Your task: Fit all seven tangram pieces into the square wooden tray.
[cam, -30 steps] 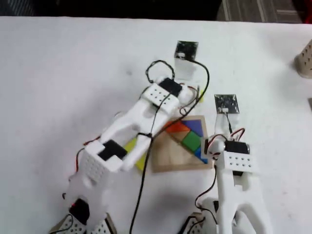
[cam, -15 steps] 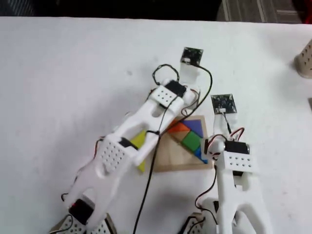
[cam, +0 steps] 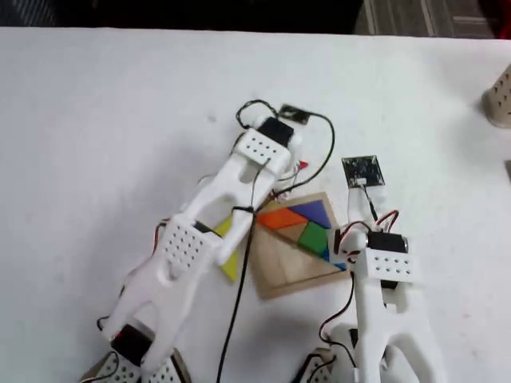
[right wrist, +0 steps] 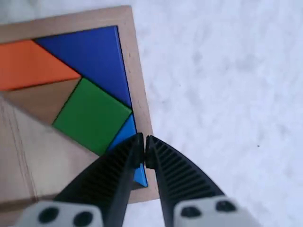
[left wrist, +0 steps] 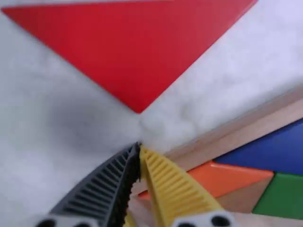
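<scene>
The square wooden tray [cam: 279, 279] lies skewed on the white table. In it sit an orange parallelogram [cam: 283, 217], a big blue triangle [cam: 314, 211], a green square [cam: 314, 238] and a small blue triangle [right wrist: 124, 135]. A yellow piece [cam: 229, 254] lies beside the tray, partly under the left arm. A red triangle [left wrist: 137, 42] lies on the table just beyond the tray's far rim [left wrist: 236, 135]. My left gripper [left wrist: 139, 149] is shut, its tip on the table against that rim. My right gripper [right wrist: 143, 142] is shut over the small blue triangle at the tray's side rim [right wrist: 138, 90].
A tan perforated object [cam: 500, 97] stands at the table's far right edge. A black cable [cam: 239, 279] hangs from the left arm across the tray's left corner. White table stretches open to the left and the far side.
The left arm swung its wrist back toward the left, and the tray turned from square-on to skewed. The right arm kept still.
</scene>
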{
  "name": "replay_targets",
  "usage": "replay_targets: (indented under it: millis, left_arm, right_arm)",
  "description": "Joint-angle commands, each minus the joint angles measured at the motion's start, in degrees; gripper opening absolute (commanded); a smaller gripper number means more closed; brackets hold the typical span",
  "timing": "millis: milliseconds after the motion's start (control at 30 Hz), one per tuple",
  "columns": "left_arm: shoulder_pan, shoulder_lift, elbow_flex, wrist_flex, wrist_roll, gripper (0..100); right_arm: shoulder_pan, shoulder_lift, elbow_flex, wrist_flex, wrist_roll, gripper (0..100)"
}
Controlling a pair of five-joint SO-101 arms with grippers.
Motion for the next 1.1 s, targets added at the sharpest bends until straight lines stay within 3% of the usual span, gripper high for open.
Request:
replay_targets:
  millis: [0,333,433,633,733,967,1067]
  left_arm:
    - [-0.57,-1.63,-2.20,3.78,-2.73,2]
    - [1.54,-18.95,9.67,0.09,-6.33,2]
    - [3.21,-23.25,16.18,-9.58,-8.79,2]
    - [3.74,-23.69,28.31,-41.32,-8.44,2]
    - [3.74,-21.32,30.77,-52.31,-8.26,2]
    - [2.42,-13.14,30.68,-61.98,0.88,2]
    - [1.98,-10.33,25.58,-58.29,2.99,2]
  right_arm:
    - [-0.40,-2.07,-0.53,-0.75,0.62,1.8]
    - [-0.48,-2.33,-0.44,-0.75,0.70,1.8]
    - [-0.48,-2.42,-0.44,-0.75,0.70,1.8]
    - [-0.22,-2.42,-0.44,-0.75,0.70,1.8]
    - [-0.22,-2.42,-0.44,-0.66,0.70,1.7]
    - [-0.48,-2.42,-0.44,-0.66,0.70,1.7]
    - [-0.48,-2.33,-0.44,-0.66,0.70,1.7]
